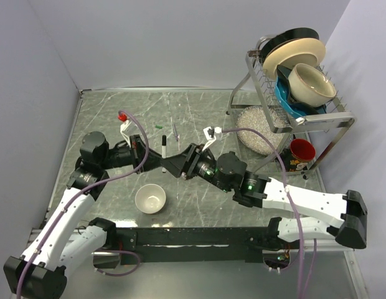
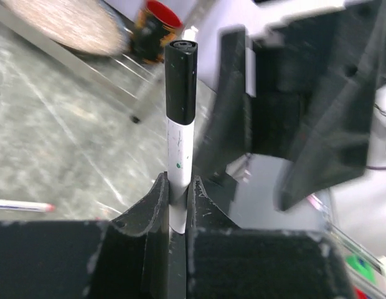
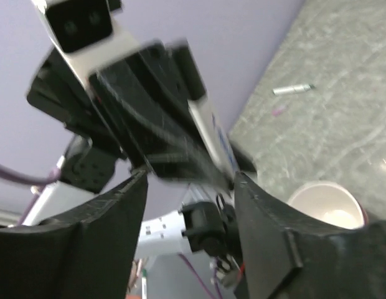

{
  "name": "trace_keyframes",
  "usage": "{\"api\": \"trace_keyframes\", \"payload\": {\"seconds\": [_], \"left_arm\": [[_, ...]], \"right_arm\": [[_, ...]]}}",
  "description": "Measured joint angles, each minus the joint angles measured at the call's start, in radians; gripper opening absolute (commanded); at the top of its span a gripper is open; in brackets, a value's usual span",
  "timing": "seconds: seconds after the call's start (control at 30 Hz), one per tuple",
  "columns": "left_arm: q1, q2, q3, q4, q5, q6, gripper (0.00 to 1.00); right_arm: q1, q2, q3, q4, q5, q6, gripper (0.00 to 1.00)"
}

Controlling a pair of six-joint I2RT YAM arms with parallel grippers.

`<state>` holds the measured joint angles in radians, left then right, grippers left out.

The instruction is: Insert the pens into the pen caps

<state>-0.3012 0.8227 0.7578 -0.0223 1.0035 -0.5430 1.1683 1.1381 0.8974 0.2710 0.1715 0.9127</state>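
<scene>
Two grippers met mid-scene: the left gripper (image 2: 178, 187) was clamped on the pen (image 2: 178, 149), its black cap (image 2: 180, 81) apparently seated, while the right gripper (image 3: 190, 180) stood with fingers apart beside it. The next move likely called for laying it down and fetching the spare pen (image 1: 175, 132) lying farther off.

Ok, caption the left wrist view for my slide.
Left gripper holding a white pen upright, black cap seated on its tip.

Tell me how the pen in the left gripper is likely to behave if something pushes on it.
The pen looks stiff and slim, so probably light. The left gripper pinches only its lower end, so a sideways push on the black cap could well pivot it. Laid down, its round body would likely roll.
</scene>
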Motion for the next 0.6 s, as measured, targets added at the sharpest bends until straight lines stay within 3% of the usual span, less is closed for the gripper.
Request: {"api": "trace_keyframes", "payload": {"seconds": [0.37, 0.6], "left_arm": [[0.023, 0.036, 0.01, -0.006, -0.266, 0.065, 0.01], [0.037, 0.305, 0.097, -0.147, -0.569, 0.046, 0.01]], "right_arm": [[0.049, -0.22, -0.033, -0.253, 0.03, -0.002, 0.81], [0.049, -0.296, -0.084, -0.342, 0.078, -0.032, 0.81]]}}
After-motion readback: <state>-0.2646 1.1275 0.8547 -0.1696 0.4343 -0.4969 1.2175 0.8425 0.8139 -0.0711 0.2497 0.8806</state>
